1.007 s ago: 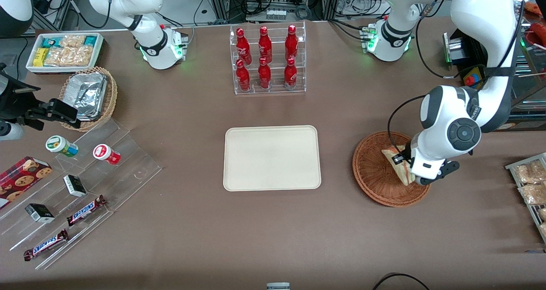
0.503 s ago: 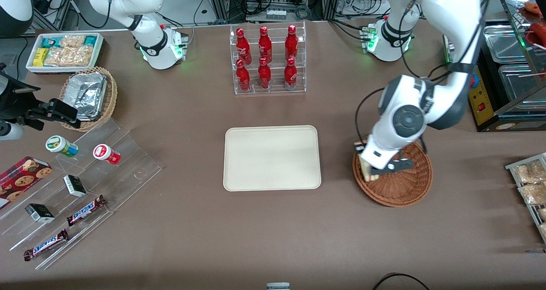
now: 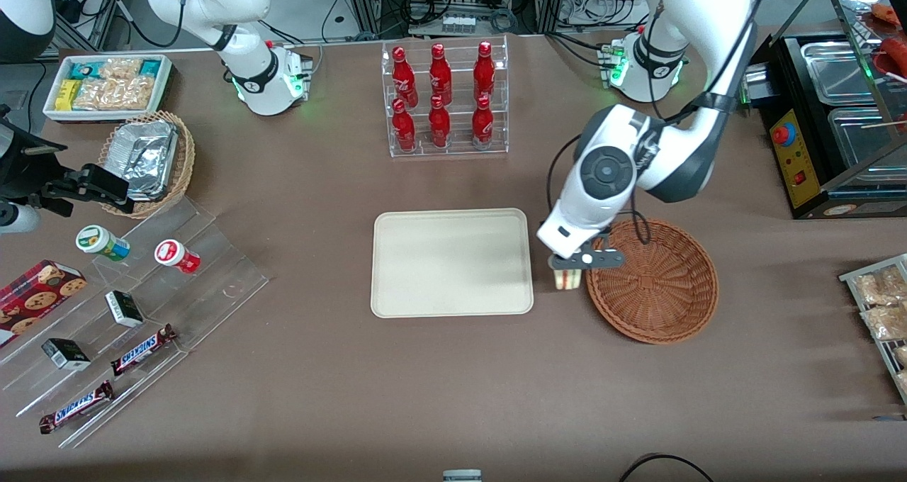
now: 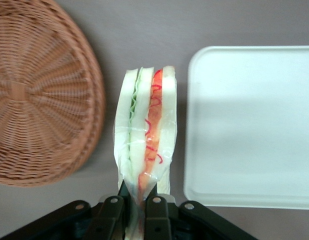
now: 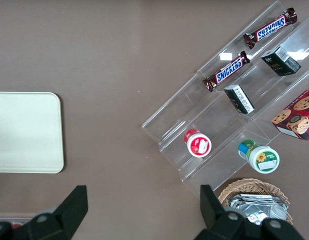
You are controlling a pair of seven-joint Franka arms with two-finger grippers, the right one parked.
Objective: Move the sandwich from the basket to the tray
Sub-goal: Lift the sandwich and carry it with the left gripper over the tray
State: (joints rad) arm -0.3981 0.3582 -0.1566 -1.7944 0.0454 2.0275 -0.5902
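Carry step: gripper [image 3: 567, 268] is clamped on the sandwich [image 3: 567, 278], hanging over bare table between the basket [image 3: 655, 283] and the tray [image 3: 452, 262], just off the tray's 3 o'clock edge. Next, I'd guess: shift over the tray, lower, release. Bottle rack [image 3: 446, 99] at the tray's 12 o'clock; nothing blocks the path.

Your brown table [image 3: 283, 397] carries the tray [image 3: 451, 262] at center. The basket [image 3: 655, 283] lies on it at 3 o'clock from the tray, near but apart. A bottle rack [image 3: 446, 99] stands at 12 o'clock. At 9 o'clock sits a clear stepped stand [image 3: 142, 312]; at 10 o'clock, a tan basket [image 3: 181, 166] and a white bin [image 3: 106, 85]. The gripper [image 3: 567, 273] holds the sandwich [image 3: 567, 279] above the bare strip between tray and basket.
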